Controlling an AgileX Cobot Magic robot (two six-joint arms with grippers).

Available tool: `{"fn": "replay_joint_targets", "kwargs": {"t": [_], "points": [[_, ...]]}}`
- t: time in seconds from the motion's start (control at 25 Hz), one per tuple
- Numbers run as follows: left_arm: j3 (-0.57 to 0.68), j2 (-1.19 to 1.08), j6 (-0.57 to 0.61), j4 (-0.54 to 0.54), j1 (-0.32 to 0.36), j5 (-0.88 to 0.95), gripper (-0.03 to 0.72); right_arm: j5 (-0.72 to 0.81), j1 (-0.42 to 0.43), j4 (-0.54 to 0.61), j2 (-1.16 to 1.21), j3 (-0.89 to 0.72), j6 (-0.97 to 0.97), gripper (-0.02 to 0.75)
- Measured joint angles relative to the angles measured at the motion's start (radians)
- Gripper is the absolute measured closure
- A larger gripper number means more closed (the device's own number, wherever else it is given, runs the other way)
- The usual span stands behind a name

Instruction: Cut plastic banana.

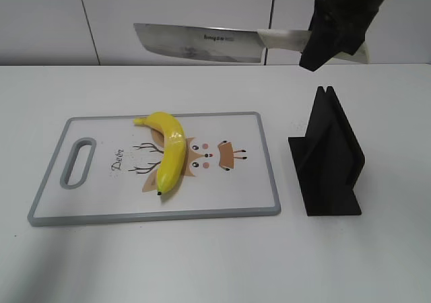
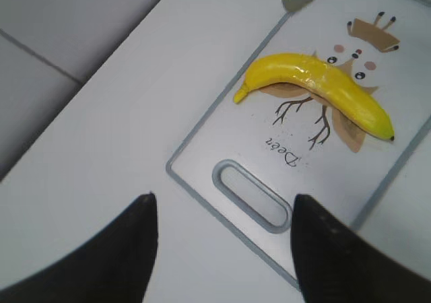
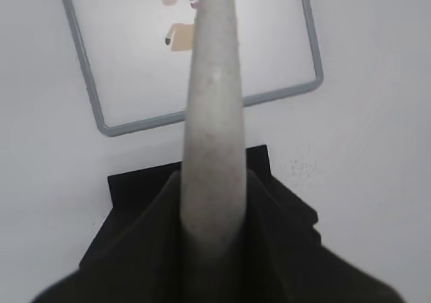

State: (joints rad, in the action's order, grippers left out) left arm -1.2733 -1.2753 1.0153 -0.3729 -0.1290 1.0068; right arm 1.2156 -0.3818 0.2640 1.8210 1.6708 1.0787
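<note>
Right fingers (image 1: 322, 44) clamped on knife (image 1: 202, 44) above cutting board (image 1: 262, 182) | banana (image 1: 170, 153) whole on board | left fingers (image 2: 121, 249) apart

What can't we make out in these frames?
- Left end effector: out of the exterior frame; in the left wrist view the bottom edge cuts off its fingers.
- Right end effector: upper part cut by the exterior view's top edge.
- Knife: right wrist view shows only the blurred handle hiding the blade.
- Plastic banana: missing from right wrist view.
</note>
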Motion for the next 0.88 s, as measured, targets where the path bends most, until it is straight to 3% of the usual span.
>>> {"fn": "replay_joint_targets", "kwargs": {"t": [0.36, 0.64, 0.88], "points": [[-0.247, -0.315, 0.265, -0.008, -0.126, 0.07, 0.113, -0.018, -0.001, 0.138, 0.108, 0.009, 0.295, 0.571], [-0.272, -0.452, 0.315, -0.012, -0.197, 0.075, 0.134, -0.044, -0.002, 0.19, 0.199, 0.053, 0.332, 0.571], [-0.272, -0.51, 0.317, -0.018, -0.204, 0.051, 0.142, -0.045, -0.002, 0.255, 0.259, 0.139, 0.332, 0.571]]}}
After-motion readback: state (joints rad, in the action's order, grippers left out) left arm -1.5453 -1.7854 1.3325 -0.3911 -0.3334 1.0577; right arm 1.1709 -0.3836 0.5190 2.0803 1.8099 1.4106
